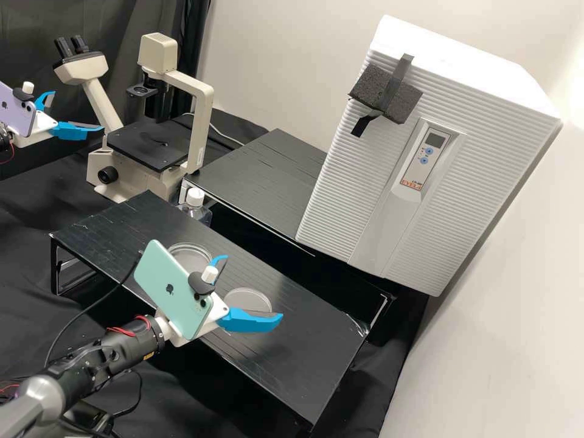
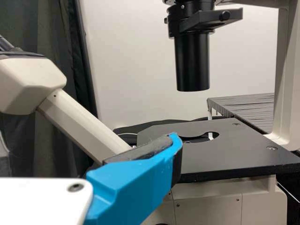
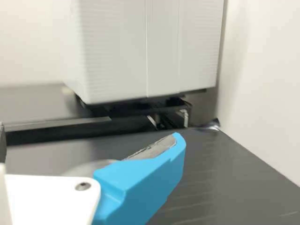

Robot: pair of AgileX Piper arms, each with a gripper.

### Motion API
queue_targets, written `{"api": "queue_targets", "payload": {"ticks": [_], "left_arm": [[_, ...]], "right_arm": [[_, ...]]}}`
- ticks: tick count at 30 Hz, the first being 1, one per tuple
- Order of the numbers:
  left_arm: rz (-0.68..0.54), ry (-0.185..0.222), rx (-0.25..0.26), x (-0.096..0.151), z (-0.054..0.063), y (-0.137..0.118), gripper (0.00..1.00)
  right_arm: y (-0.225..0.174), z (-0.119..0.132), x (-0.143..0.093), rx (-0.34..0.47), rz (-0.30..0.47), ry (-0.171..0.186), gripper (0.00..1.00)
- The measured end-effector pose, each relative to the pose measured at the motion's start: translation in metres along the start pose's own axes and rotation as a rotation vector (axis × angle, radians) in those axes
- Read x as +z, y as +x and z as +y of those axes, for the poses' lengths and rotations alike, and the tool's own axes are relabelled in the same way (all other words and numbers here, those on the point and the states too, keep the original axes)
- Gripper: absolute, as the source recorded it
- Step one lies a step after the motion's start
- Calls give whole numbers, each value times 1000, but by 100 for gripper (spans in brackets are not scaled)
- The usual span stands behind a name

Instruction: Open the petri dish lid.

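In the high view my right gripper stands open above the low black stand, its blue fingers wide apart. A clear round petri dish shows between them, partly covered by the nearer finger. Another clear dish, with a doubled rim, lies behind the phone on that arm. My left gripper is open at the upper left, away from both dishes. The right wrist view has the right gripper with a blurred dish partly behind its finger. In the left wrist view, the left gripper is before the microscope.
The low black stand carries both dishes. A capped bottle stands behind it, near the microscope. A second black stand and a large white ribbed incubator are farther back, with a wall at the right.
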Motion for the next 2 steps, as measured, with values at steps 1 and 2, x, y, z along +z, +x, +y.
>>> {"api": "queue_targets", "payload": {"ticks": [1, 2], "left_arm": [[0, 0, 0, 0, 0, 0, 100], [0, 0, 0, 0, 0, 0, 100]], "right_arm": [[-2, 1, -1, 0, 14, 23, 100], [-3, 1, -2, -5, 24, 39, 100]]}}
